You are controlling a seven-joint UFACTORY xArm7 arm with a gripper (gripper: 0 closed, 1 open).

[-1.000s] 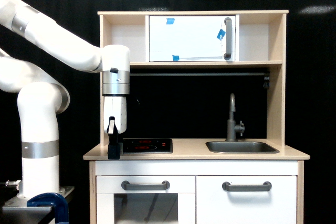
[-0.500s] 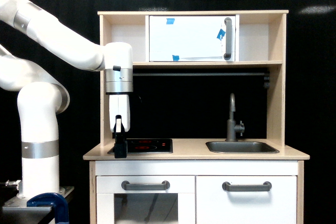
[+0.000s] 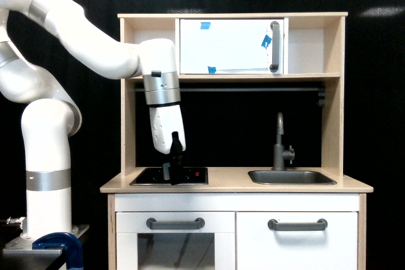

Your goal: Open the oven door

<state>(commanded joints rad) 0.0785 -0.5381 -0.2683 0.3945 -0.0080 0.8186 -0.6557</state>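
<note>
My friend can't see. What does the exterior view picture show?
A white robot arm reaches over a toy kitchen, its dark claw hanging just above the stovetop. The oven door, white with a grey upright handle, sits shut on the top shelf.

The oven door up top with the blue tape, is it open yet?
No, the oven door sits flush and closed in its shelf frame, and the gripper hangs low above the stovetop, far from its handle.

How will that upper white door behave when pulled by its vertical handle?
The oven door looks like a thin rigid panel, so probably light and stiff. Its handle sits at the door's right edge, suggesting it swings from the opposite side. The smooth bar might slip in the gripper.
</note>
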